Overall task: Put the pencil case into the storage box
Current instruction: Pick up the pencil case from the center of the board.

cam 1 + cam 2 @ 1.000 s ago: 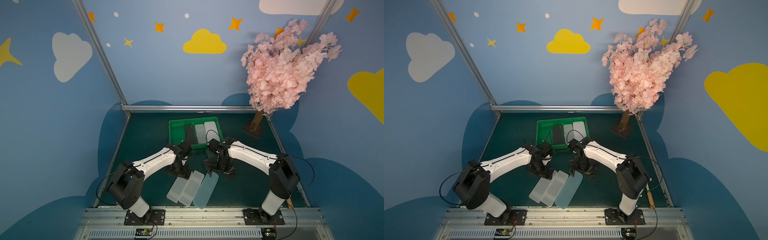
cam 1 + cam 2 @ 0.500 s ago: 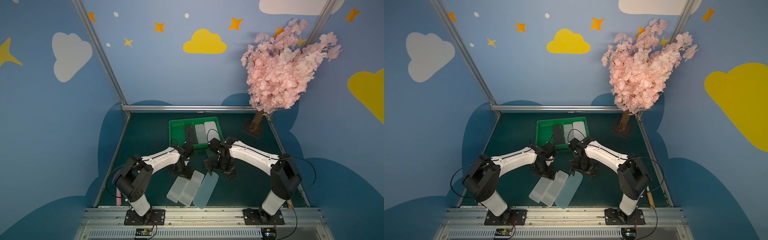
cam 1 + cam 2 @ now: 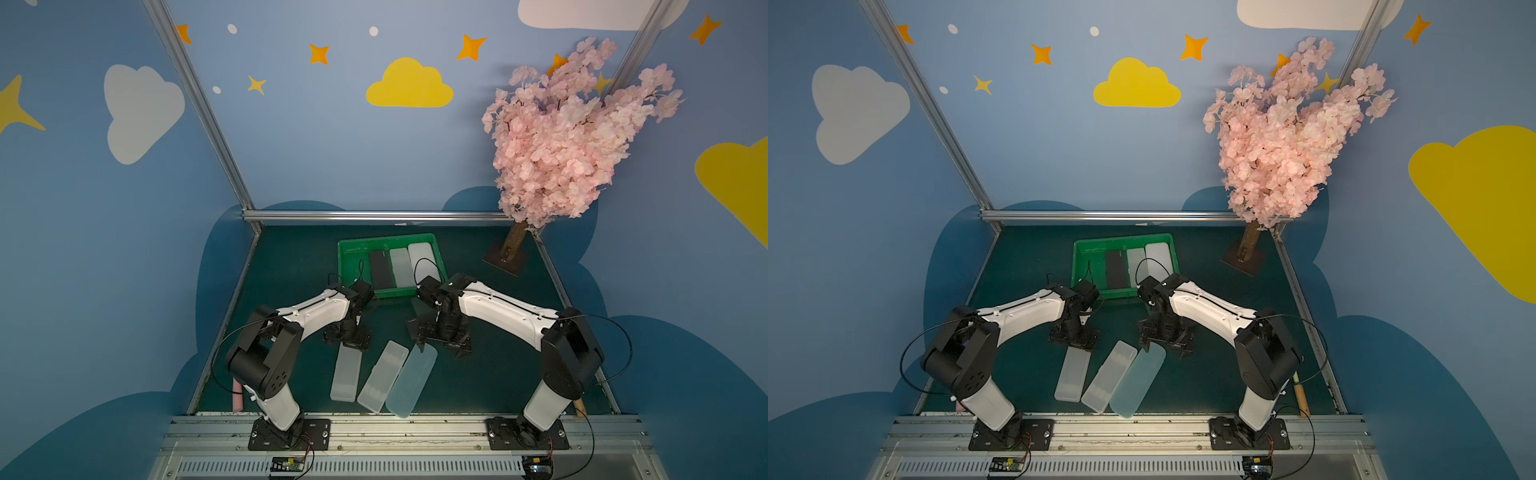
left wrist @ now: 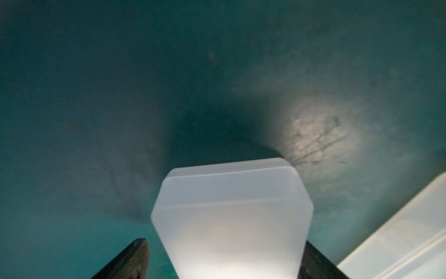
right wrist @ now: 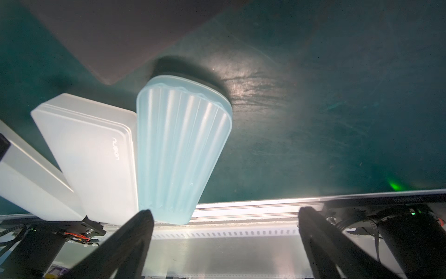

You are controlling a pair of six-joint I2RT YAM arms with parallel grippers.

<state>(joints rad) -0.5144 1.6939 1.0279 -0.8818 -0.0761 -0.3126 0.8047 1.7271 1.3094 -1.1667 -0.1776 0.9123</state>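
The green storage box (image 3: 344,266) stands at the back of the mat in both top views, with a black, a clear and a white case inside. Three pencil cases lie near the front: a frosted one (image 3: 345,374), a second frosted one (image 3: 382,376) and a pale blue ribbed one (image 3: 411,380). My left gripper (image 3: 347,338) is low over the far end of the leftmost case (image 4: 229,217). Its jaws are open either side of that case, with a gap at one finger (image 4: 130,261). My right gripper (image 5: 224,232) hangs open and empty by the far end of the blue case (image 5: 178,154).
A pink blossom tree (image 3: 557,137) on a wooden base (image 3: 505,259) stands at the back right. An aluminium rail (image 3: 395,419) runs along the front edge. A pink stick (image 3: 237,395) lies at the front left and a wooden handle (image 3: 579,409) at the front right.
The leftmost frosted case has swung away from the middle one and now lies apart and straighter. My left gripper shifted slightly left with it. The right arm has barely moved.
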